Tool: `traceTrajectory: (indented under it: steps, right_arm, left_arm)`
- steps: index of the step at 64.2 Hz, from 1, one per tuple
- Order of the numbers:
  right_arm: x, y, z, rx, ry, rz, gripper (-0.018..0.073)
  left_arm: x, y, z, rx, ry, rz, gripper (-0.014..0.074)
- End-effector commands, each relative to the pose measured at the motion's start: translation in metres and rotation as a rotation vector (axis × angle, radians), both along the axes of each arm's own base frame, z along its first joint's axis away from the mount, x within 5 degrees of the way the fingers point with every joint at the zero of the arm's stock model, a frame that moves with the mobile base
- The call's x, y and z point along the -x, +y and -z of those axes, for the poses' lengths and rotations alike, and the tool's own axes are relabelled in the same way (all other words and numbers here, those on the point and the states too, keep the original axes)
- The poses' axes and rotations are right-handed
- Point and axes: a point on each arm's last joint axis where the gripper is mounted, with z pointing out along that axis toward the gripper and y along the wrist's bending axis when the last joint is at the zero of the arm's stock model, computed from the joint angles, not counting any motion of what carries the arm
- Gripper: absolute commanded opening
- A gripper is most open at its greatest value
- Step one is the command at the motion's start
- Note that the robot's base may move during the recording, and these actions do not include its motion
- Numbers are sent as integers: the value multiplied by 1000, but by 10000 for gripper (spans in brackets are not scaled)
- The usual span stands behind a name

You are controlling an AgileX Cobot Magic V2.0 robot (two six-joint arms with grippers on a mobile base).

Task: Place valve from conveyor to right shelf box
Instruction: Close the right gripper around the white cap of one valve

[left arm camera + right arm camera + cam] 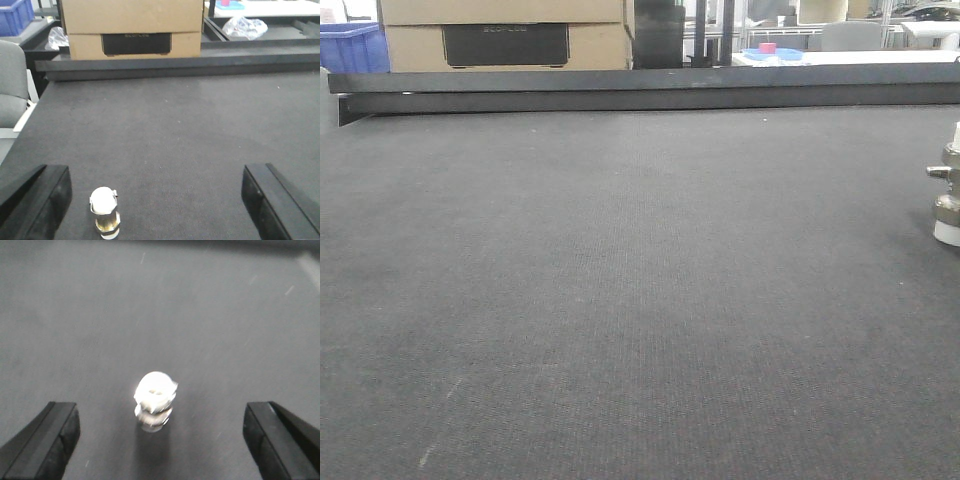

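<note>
Valve (155, 399) stands upright on the conveyor (620, 300). It is centred between the fingers of your right claw (160, 432) and touches neither. In the left wrist view another valve sits low, just beside one finger (37, 200) of your left claw (157, 200), but apart from it. There is bare belt on every side of the valve. The dark edge rail (640, 90) crosses the far side, with a cardboard box (132, 25) behind it. Both claws are spread wide, gripping nothing.
</note>
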Motion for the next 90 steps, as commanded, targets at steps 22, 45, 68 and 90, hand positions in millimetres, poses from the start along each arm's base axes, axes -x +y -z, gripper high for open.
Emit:
traceTrajectory:
  steps: [22,45,68,90]
  right_arm:
    - [-109,9,18,25,442,64,568]
    - [-163,14,82,37,588,91,568]
    - [-189,4,128,33,664,130,568]
    - [-193,4,134,34,671,130,239]
  left_arm:
    - [-1,-3,-3,6,-13,22,598]
    - [-1,-3,-3,6,-13,22,598]
    - [-1,-3,-3,6,-13,22,598]
    - [-1,-3,-2,6,2,22,598]
